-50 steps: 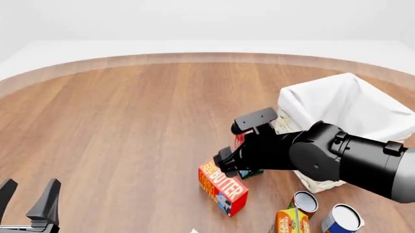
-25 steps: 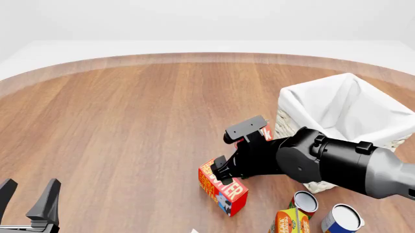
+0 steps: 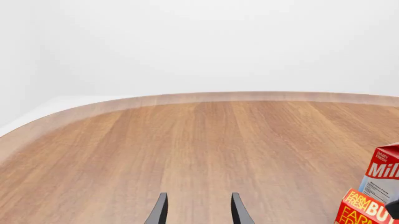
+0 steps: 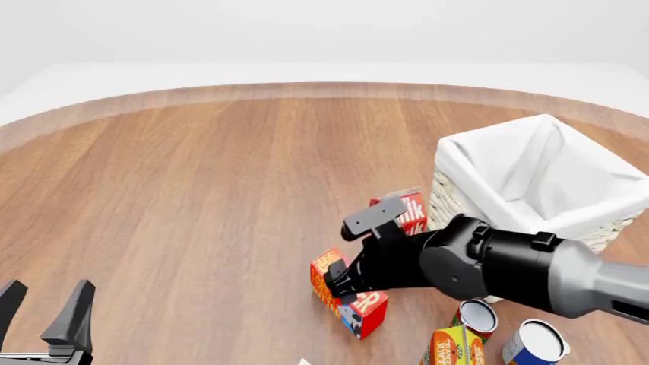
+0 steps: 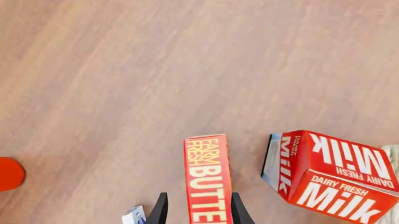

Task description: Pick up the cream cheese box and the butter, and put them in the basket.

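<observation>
Lowered over the last second onto the butter point(image 4: 348, 298), right hand point(image 5: 195, 215) open astride it.
Best sunk further and centred before closing; milk carton point(image 5: 328, 169) just beside, basket point(image 4: 537, 179) beyond.

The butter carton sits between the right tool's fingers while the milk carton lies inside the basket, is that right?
Not quite. The milk carton stands on the table beside the basket, as the front view shows. The butter carton does sit between the right tool's fingers.
</observation>
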Robot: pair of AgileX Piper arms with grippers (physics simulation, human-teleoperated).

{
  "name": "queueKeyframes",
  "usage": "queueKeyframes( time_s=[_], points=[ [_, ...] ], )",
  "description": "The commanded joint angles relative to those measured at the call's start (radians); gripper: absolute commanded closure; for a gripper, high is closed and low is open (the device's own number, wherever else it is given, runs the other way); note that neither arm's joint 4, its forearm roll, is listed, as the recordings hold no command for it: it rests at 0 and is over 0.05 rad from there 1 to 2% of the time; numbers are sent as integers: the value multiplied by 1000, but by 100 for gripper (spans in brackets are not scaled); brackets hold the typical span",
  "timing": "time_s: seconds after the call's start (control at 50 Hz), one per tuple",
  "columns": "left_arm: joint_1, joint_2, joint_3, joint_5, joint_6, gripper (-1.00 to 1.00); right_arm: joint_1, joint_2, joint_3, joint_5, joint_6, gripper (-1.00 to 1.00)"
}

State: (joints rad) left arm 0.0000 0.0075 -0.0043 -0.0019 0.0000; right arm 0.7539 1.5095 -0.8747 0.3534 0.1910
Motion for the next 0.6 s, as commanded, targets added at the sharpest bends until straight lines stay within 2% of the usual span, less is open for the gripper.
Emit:
queueKeyframes(
  time_s=[0.02,0.6],
  points=[
    [0,0,0,0,0,-100,5,24,8,-20,-1,-100],
    [0,0,0,0,0,-100,-6,32,-1,-12,-14,-100]
  ],
)
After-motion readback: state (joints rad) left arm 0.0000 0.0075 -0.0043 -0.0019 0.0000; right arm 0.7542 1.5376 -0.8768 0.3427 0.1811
